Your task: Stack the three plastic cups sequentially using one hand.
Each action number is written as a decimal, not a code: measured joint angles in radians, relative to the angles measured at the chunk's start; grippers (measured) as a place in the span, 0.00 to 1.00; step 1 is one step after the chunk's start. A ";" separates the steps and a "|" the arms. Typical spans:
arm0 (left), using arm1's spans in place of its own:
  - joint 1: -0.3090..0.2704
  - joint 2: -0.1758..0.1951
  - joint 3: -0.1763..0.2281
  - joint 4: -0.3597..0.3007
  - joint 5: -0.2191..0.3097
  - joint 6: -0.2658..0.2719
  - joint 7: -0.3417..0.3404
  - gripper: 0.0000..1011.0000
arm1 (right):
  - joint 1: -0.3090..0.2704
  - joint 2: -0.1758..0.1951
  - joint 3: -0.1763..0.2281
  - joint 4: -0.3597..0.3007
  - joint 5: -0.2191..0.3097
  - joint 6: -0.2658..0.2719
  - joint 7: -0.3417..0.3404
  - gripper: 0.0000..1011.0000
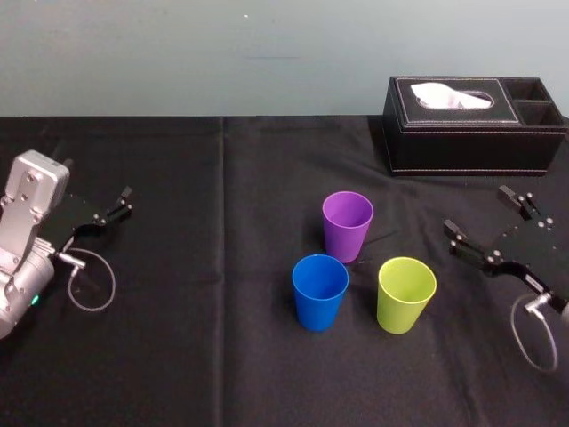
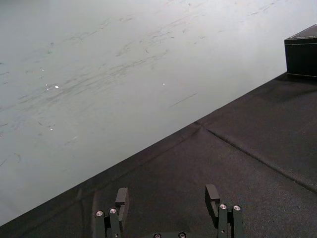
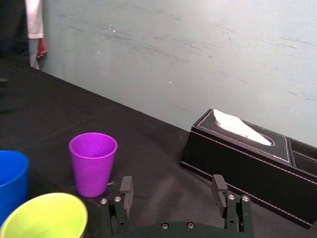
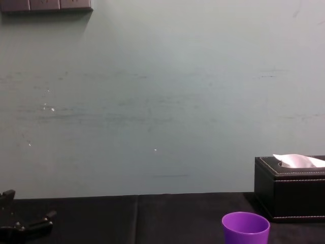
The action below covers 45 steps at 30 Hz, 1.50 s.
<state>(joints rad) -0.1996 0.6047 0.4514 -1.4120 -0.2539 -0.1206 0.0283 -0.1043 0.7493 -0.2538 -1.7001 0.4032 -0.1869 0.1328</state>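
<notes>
purple cup (image 1: pixel 347 224): upright, mid-tabletop, farthest back | blue cup (image 1: pixel 319 290): upright, front-left of it | yellow-green cup (image 1: pixel 405 294): upright, front-right; all unstacked

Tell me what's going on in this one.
Nothing is being handled yet. The purple cup, blue cup and yellow-green cup stand upright and apart on the black table, none stacked. The right hand is open to the right of them, holding nothing. The left hand is open, parked far left.

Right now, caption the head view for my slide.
Purple cup, blue cup and yellow-green cup stand unstacked between the open left gripper and open right gripper.
</notes>
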 joint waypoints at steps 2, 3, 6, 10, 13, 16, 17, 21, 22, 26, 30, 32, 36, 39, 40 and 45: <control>0.000 0.000 0.000 0.000 0.000 0.000 0.000 1.00 | -0.024 0.010 0.013 -0.017 0.008 -0.006 0.007 0.99; 0.000 0.000 0.000 0.000 0.000 0.000 0.000 1.00 | -0.036 0.015 0.020 -0.025 0.013 -0.009 0.012 0.99; 0.000 0.000 0.000 0.000 0.000 0.000 0.000 1.00 | -0.098 0.041 0.057 -0.064 0.044 -0.026 0.041 0.99; 0.000 0.000 0.000 0.000 0.000 0.000 0.000 1.00 | -0.140 0.062 0.081 -0.084 0.083 -0.036 0.083 0.99; 0.000 0.000 0.000 0.000 0.000 0.000 0.000 1.00 | -0.182 0.088 0.101 -0.100 0.122 -0.041 0.135 0.99; 0.000 0.000 0.000 0.000 0.000 0.000 0.000 1.00 | -0.226 0.117 0.125 -0.114 0.172 -0.047 0.204 0.99; 0.000 0.000 0.000 0.000 0.000 0.000 0.000 1.00 | -0.234 0.122 0.129 -0.115 0.179 -0.048 0.217 0.99; 0.000 0.000 0.000 0.000 0.000 0.000 0.000 1.00 | -0.266 0.140 0.140 -0.121 0.195 -0.051 0.263 0.99; 0.000 0.000 0.000 0.000 0.000 0.000 0.000 1.00 | -0.270 0.144 0.140 -0.121 0.195 -0.051 0.272 0.99; 0.000 0.000 0.000 0.000 0.000 0.000 0.000 1.00 | -0.271 0.145 0.122 -0.108 0.189 -0.045 0.311 0.99; 0.000 0.000 0.000 0.000 0.000 0.000 0.000 1.00 | -0.249 0.129 0.093 -0.084 0.167 -0.025 0.329 0.99; 0.000 0.000 0.000 0.000 0.000 0.000 0.000 1.00 | -0.236 0.117 0.081 -0.071 0.155 -0.013 0.334 0.99; 0.000 0.000 0.000 0.000 0.000 0.000 0.000 1.00 | -0.212 0.095 0.063 -0.055 0.137 0.007 0.340 0.99; 0.000 0.000 0.000 0.000 0.000 0.000 0.000 1.00 | -0.199 0.082 0.053 -0.048 0.129 0.016 0.347 0.99; 0.000 0.000 0.000 0.000 0.000 0.000 0.000 1.00 | -0.195 0.078 0.051 -0.046 0.126 0.019 0.349 0.99; 0.000 0.000 0.000 0.000 0.000 0.000 0.000 1.00 | -0.170 0.053 0.039 -0.034 0.110 0.031 0.365 0.99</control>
<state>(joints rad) -0.1996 0.6047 0.4514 -1.4120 -0.2539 -0.1205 0.0283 -0.2739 0.8024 -0.2146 -1.7343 0.5135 -0.1557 0.4979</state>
